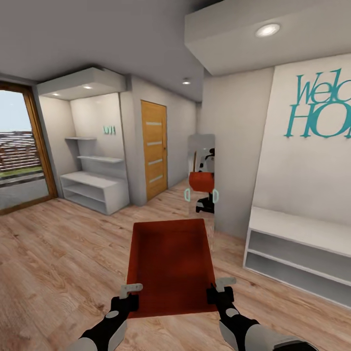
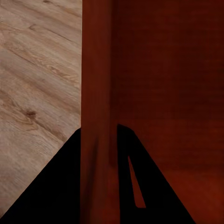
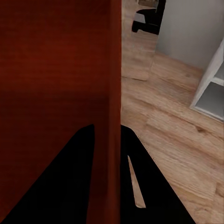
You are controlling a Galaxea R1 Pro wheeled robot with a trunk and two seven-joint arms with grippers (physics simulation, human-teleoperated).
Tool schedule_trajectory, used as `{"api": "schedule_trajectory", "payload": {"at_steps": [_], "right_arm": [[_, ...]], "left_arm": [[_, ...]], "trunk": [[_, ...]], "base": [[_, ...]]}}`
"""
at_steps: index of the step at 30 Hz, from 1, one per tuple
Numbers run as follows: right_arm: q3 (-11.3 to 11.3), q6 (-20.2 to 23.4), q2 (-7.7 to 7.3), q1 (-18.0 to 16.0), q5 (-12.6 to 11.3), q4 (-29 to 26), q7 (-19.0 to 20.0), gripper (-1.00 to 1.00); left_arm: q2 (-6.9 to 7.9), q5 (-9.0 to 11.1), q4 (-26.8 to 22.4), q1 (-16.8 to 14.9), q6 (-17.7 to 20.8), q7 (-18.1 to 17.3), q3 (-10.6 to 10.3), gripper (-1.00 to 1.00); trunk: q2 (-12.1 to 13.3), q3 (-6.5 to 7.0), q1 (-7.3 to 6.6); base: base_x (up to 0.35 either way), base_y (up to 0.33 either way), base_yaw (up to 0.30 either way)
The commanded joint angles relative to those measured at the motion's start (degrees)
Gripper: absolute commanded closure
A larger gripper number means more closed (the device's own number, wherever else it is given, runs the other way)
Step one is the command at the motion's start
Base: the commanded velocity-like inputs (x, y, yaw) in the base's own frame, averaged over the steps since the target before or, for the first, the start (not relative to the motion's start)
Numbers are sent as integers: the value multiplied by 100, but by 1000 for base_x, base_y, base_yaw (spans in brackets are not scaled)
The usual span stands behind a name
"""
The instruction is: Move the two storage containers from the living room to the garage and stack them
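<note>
I hold one orange-red storage container in front of me, above the light wood plank floor. My left gripper is shut on its left wall near the closest corner. My right gripper is shut on its right wall. In the left wrist view the container's wall runs between the two dark fingers. The right wrist view shows the same, with the wall pinched between the fingers. The open inside of the container faces up and holds nothing.
A tall mirror straight ahead reflects me and the container. An orange-wood door with pale stripes stands left of it. White shelves are at the left, a low white shelf unit at the right, a glass door far left.
</note>
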Motion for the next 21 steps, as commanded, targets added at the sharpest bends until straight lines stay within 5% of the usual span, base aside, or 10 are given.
{"api": "schedule_trajectory", "payload": {"at_steps": [1,21], "right_arm": [[-236,0,-27,-6,19,17,-41,100],[-236,-1,-27,-6,24,17,-41,100]], "left_arm": [[95,10,-12,-5,-329,49,-163,100],[95,-6,-12,-5,-329,49,-163,100]], "trunk": [[-7,-9,1],[-7,-9,1]], "base": [[88,0,300],[292,60,300]]}}
